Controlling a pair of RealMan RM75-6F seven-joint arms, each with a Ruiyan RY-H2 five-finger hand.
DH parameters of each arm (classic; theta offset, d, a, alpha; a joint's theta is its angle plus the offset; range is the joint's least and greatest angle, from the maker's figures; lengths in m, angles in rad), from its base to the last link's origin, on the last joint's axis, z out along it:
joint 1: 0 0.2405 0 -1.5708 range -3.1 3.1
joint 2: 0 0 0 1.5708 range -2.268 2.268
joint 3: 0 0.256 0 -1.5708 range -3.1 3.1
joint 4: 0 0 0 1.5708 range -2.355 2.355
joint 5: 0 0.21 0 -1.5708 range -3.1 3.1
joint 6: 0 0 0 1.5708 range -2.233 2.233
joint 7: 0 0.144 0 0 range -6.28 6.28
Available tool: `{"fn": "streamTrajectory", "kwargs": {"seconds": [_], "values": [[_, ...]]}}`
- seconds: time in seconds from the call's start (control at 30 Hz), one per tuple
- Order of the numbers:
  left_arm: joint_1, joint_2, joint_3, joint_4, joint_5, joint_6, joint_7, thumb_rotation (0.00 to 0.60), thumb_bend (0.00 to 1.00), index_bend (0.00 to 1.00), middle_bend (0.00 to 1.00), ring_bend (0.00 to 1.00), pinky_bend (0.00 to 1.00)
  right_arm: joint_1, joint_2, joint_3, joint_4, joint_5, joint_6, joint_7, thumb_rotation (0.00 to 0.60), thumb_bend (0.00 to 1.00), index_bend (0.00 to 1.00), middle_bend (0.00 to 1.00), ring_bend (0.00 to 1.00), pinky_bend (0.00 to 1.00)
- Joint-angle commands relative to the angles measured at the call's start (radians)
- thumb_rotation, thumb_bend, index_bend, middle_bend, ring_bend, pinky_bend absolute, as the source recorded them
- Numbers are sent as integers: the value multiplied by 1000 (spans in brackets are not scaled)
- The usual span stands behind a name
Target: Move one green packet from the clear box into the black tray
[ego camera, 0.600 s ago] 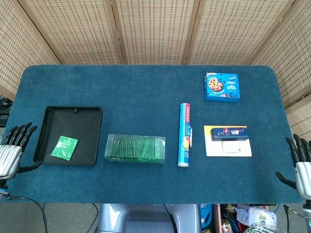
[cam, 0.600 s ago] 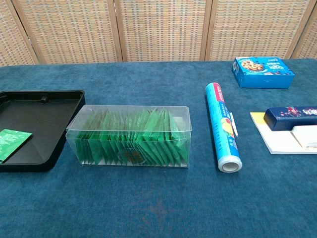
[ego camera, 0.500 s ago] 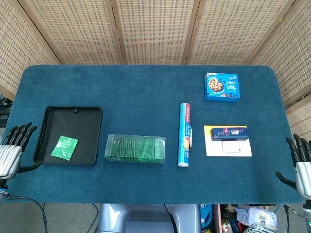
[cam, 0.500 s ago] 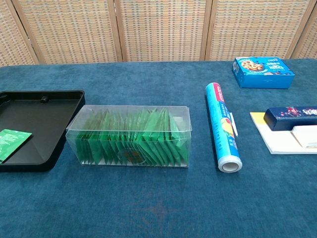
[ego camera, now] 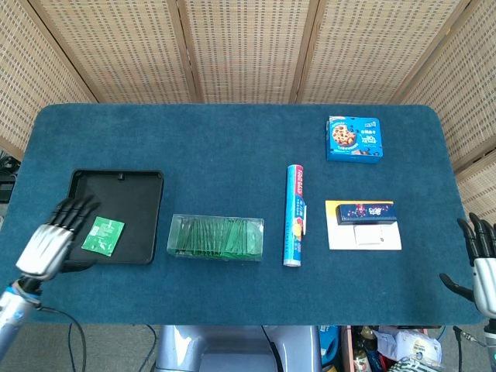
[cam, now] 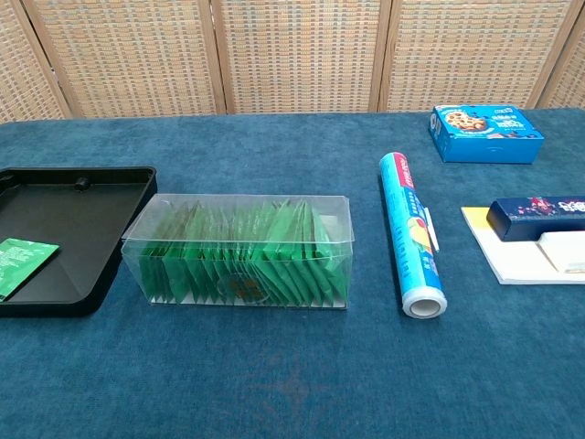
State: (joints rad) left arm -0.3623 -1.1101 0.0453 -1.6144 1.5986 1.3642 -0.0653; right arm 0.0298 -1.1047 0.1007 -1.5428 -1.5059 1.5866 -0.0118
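A clear box [ego camera: 217, 237] [cam: 239, 250] packed with several green packets stands near the table's front, left of centre. Left of it is the black tray [ego camera: 136, 186] [cam: 82, 197] with one green packet [ego camera: 103, 235] [cam: 20, 263] lying flat inside. My left hand [ego camera: 56, 239] hovers over the tray's left part, fingers spread and holding nothing, just left of the loose packet. My right hand [ego camera: 480, 262] hangs at the table's right front corner, fingers apart and empty. The chest view shows neither hand.
A blue roll [ego camera: 294, 214] [cam: 412, 232] lies right of the clear box. Further right a dark blue box [ego camera: 365, 211] rests on a white and yellow pad [ego camera: 364, 235]. A blue cookie box [ego camera: 354, 138] [cam: 485, 133] sits at the back right.
My left hand has swung right from beside the table's left edge to over the tray's left part. The right hand and all objects stay put.
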Motion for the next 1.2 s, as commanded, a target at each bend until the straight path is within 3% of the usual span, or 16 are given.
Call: {"fn": "streamTrajectory", "kwargs": {"seconds": [0.03,0.13,0.27,0.43,0.7,1.2], "values": [[-123,-19,-50,-95,29,-151,63,600,41,3,0,0,0,3,0,1,0,3,-7,0,600,0,0,0,0,0],[-191,-59,-85,-121,12,-241,110,600,41,23,0,0,0,7,-2,2,4,11,-18,2,600,0,0,0,0,0],[-305,-190,-160,-127,-97,-392,242,600,41,44,0,0,0,14,-7,6,22,34,-45,14,600,0,0,0,0,0],[-354,-272,-194,-110,-196,-443,354,600,41,63,0,0,0,18,-11,9,38,51,-63,27,600,0,0,0,0,0],[-395,-336,-207,-90,-275,-460,442,600,41,71,0,0,0,21,-12,14,52,68,-77,44,600,0,0,0,0,0],[-425,-386,-192,-51,-322,-452,504,600,52,85,0,0,0,24,-6,13,56,71,-91,69,600,0,0,0,0,0]]}}
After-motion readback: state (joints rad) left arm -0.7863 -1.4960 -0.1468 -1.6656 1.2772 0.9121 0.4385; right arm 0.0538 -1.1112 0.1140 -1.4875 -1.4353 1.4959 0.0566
